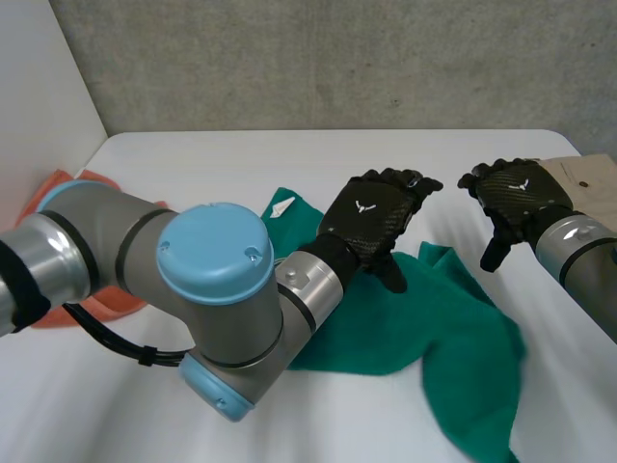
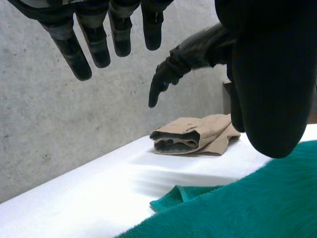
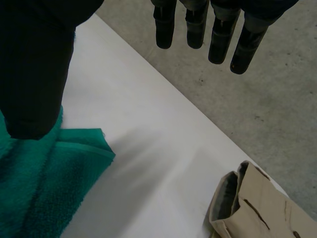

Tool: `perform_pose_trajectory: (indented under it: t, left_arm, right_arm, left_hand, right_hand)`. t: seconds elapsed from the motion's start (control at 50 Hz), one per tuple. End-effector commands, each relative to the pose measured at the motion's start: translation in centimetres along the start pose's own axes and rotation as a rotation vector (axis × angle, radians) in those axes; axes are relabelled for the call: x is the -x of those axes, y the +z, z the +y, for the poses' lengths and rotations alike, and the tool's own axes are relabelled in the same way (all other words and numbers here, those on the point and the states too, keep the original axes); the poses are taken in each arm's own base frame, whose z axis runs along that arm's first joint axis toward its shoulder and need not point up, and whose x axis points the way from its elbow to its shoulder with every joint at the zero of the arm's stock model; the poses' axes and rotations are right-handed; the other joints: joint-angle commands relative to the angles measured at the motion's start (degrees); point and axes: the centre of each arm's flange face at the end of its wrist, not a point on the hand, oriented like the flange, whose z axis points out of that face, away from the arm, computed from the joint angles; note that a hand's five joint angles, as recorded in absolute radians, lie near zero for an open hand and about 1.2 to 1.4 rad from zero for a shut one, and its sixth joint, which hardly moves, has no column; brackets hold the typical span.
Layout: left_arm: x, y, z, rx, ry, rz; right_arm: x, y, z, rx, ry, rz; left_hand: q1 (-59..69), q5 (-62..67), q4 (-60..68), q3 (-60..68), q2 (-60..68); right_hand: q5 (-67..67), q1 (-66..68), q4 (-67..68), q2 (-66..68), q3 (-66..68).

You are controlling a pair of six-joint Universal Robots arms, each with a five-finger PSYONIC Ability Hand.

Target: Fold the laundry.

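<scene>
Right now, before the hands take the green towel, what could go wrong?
The green towel lies bunched, so a hand may catch two layers. The left hand and right hand, both open, are close and might collide. The folded beige garment lies beside the right hand and could be knocked.

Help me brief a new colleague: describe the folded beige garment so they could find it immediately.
Start at the white table and go to its far right corner. There, beside the right robot hand, lies a folded beige fabric garment. It alone is tan and folded; the green terry towel lies crumpled open.
</scene>
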Motion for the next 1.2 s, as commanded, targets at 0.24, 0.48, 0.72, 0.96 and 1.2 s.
perform_pose_trajectory:
  t: [0.24,0.48,0.72,0.96,1.2]
  left_arm:
    - [12.3,-4.8,-1.1,0.154,0.297,-0.312]
    - [11.5,-7.2,4.6,0.42,0.368,-0.187]
    - [10.8,-8.9,5.7,0.477,0.341,-0.182]
    - [12.7,-9.8,4.0,0.441,0.336,-0.264]
    - [13.0,-10.6,4.9,0.48,0.315,-0.278]
  right_arm:
    - [1.6,-3.6,0.0,0.254,-0.062,-0.184]
    - [2.7,-6.2,1.9,0.353,-0.143,-0.241]
    - [4.2,-4.2,5.2,0.339,-0.142,-0.239]
    - [4.5,2.1,-0.7,0.021,-0.159,-0.14]
    - [4.5,9.8,-2.4,-0.064,-0.163,0.016]
  left_hand:
    - [2.03,1.05,0.93,0.5,0.77]
    - [10.6,9.62,9.5,9.07,9.35]
    - [12.63,11.65,11.53,11.1,11.37]
    - [7.59,6.61,6.49,6.06,6.34]
    - [7.07,6.1,5.97,5.54,5.82]
  right_hand:
    - [-3.09,-1.51,-3.38,-2.56,-2.26]
    - [0.51,2.1,0.23,1.05,1.35]
    - [65.36,66.94,65.07,65.89,66.19]
    - [66.91,68.49,66.62,67.44,67.74]
    - [66.91,68.49,66.62,67.44,67.74]
